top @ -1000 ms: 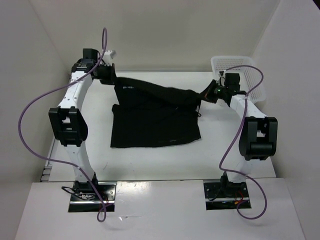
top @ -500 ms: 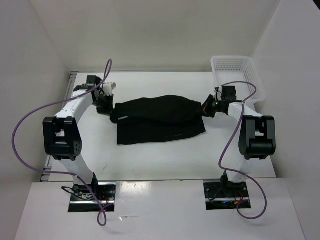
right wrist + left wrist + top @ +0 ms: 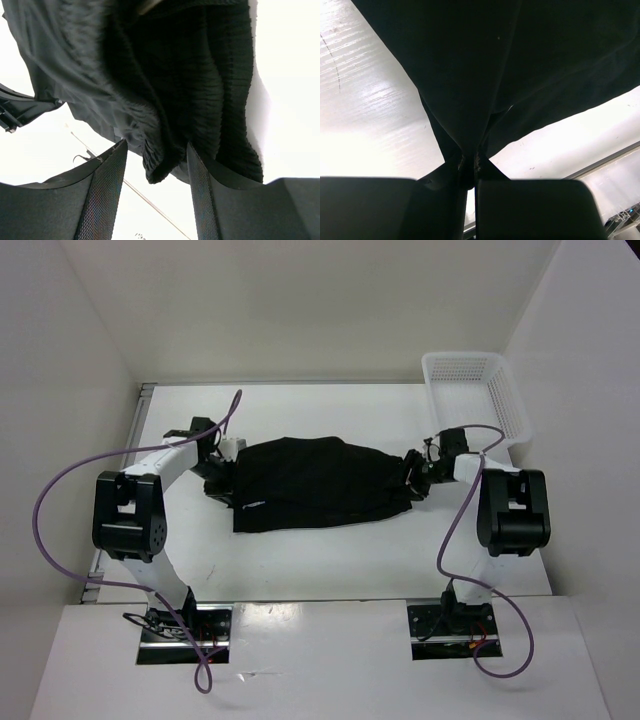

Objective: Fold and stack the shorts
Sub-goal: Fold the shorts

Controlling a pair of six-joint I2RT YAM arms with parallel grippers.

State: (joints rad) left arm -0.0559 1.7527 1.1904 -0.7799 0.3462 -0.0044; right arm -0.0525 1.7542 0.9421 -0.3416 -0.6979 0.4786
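Lying flatter than 0.5 s ago, shorts (image 3: pixel 322 483); L gripper (image 3: pixel 468 172) clamped on them, R gripper (image 3: pixel 156 172) part open around them.

Top external looks down from above and behind both arm bases, whole table (image 3: pixel 330 550) in view. Each wrist camera looks along its own fingers, very close to the shorts (image 3: pixel 320 482), which all three views share.
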